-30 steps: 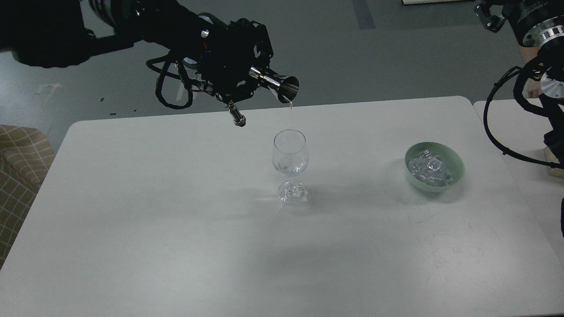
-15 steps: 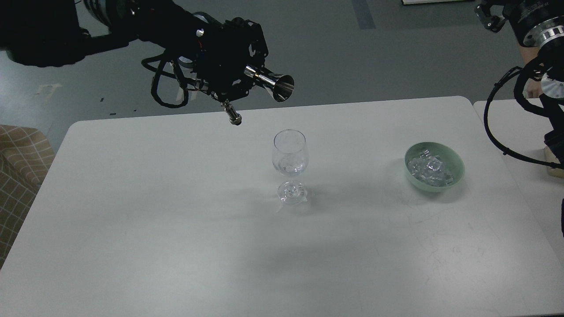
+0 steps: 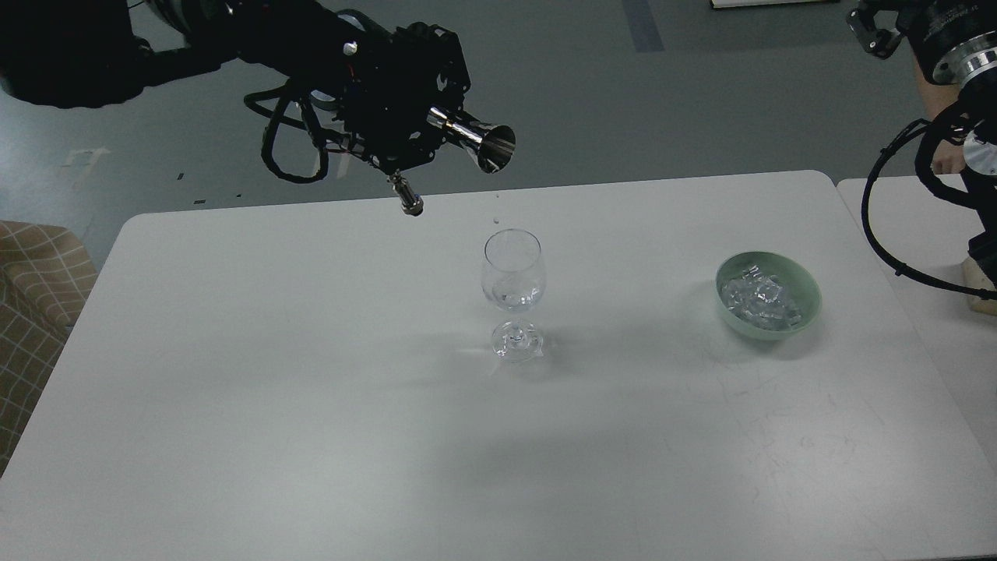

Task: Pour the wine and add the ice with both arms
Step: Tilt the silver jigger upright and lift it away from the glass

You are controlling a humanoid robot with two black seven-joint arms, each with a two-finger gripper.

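The white table [image 3: 311,436] fills most of the view, its near half and whole left side bare, its far edge running just behind the wine glass [image 3: 512,292]. A second table [image 3: 919,226] butts up on the right. The left arm [image 3: 257,39] reaches in high from the top left, stretched level above the far edge, well clear of the tabletop. Its gripper [image 3: 424,125] is pinching a shiny metal measuring cup [image 3: 479,142], tipped sideways with the mouth facing right, hanging above and a little left of the glass. A droplet [image 3: 496,220] sits in the air just over the rim. The right arm [image 3: 954,93] hangs at the right edge, cables looping down; whether its gripper is spread or pressed together I cannot tell. The ice [image 3: 759,302] is heaped in the green bowl [image 3: 806,308], well right of the glass.
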